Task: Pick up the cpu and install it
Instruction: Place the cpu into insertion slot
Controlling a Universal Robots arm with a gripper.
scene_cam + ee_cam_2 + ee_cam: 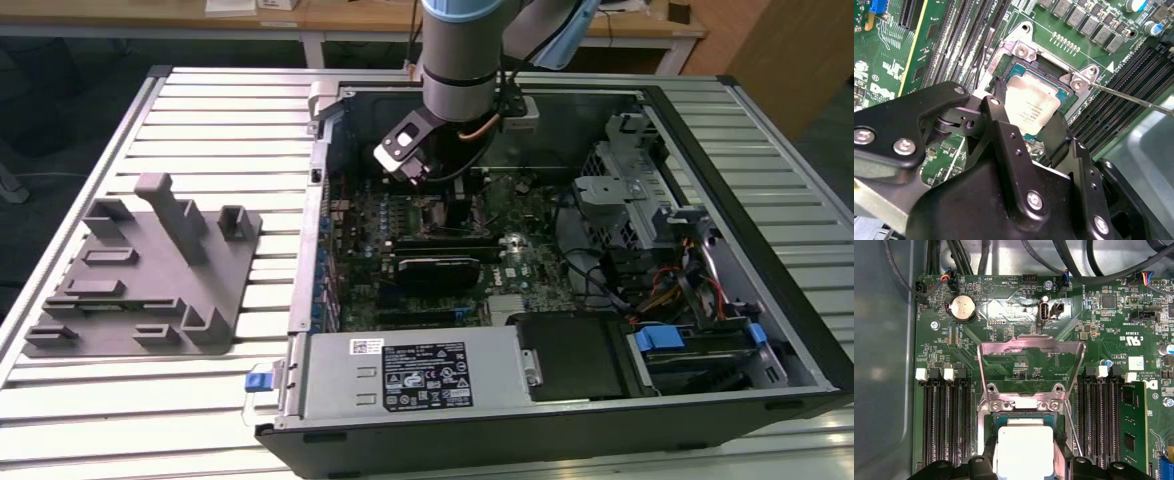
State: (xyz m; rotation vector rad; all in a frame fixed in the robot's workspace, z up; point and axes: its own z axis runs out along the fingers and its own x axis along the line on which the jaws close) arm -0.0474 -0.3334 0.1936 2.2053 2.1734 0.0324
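Silvery-grey flat square cpu [1029, 107] is pinched at two opposite edges between the black fingers [999, 120] of the gripper [1028, 119]. It is held squarely over the square black-framed socket [1026, 70]. Whether it is fully seated cannot be told.

In the exterior view, a silver metal power supply box [407, 375] lies at the near edge of an open black computer case [534, 440]. Beyond it is the green motherboard [534, 265]. Farther in, the grey robot arm [461, 60] reaches down into the case. On the exterior view's left, a grey plastic fixture [147, 270] rests on the slatted metal table [214, 110].

In the first wrist view, the socket's silver hinged plate [1031, 347] stands swung open. Long black memory slots [946, 425] flank the socket, and a round silver coin battery [963, 307] sits farther off.
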